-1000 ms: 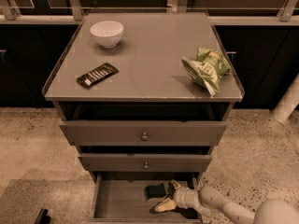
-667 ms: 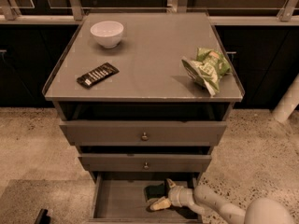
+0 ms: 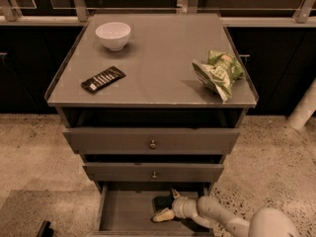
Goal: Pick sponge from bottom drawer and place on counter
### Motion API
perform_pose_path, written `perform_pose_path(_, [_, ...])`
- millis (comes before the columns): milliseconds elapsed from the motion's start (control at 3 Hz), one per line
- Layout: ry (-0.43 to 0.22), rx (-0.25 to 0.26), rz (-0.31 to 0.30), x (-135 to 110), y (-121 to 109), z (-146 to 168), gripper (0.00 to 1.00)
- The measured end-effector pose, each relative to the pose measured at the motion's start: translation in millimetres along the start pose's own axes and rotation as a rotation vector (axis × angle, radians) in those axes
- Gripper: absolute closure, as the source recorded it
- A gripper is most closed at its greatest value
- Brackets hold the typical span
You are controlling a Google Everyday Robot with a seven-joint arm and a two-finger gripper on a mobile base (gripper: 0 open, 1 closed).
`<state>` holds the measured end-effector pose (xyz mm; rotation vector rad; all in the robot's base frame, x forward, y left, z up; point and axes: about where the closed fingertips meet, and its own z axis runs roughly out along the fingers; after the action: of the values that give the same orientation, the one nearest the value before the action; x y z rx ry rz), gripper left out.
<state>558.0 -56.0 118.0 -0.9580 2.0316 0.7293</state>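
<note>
Right, fingers point(image 3: 163, 215) first: they're spread, one tip toward the back of the drawer and one pale tip toward its front. The sponge point(image 3: 159, 202) sits in the gap between them. Can't tell whether either pad is touching it, so it reads as straddled rather than pinched.

The gripper point(image 3: 168, 205) is low inside the bottom drawer point(image 3: 126, 209), right of centre. The arm comes in from the lower right over the drawer's right side.

The sponge lies flat on the drawer floor, dark face up, just left of the wrist. It's already inside the fingers' span, so my read is there's no sideways travel left. The next move is a squeeze across it, then a lift. Its long axis isn't readable because the arm hides too much of it. Only one arm on this rig, so there's no question of which is nearer.

The second drawer point(image 3: 153, 172) and top drawer point(image 3: 152, 141) overhang the back part of the open one. The lift probably has to come forward before going up.

The worktop point(image 3: 158, 68) carries a white bowl point(image 3: 113, 34), a black candy-bar wrapper point(image 3: 103, 79) and a light green snack bag point(image 3: 218, 72). Bare surface shows in the middle between them.
</note>
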Motion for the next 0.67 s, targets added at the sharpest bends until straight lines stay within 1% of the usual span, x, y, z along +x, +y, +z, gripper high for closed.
perform_pose_path(333, [0.051, 0.007, -0.012, 15.7, 5.4, 5.6, 0.0])
perform_pose_path(667, [0.051, 0.007, -0.012, 13.1, 6.0, 3.9, 0.19])
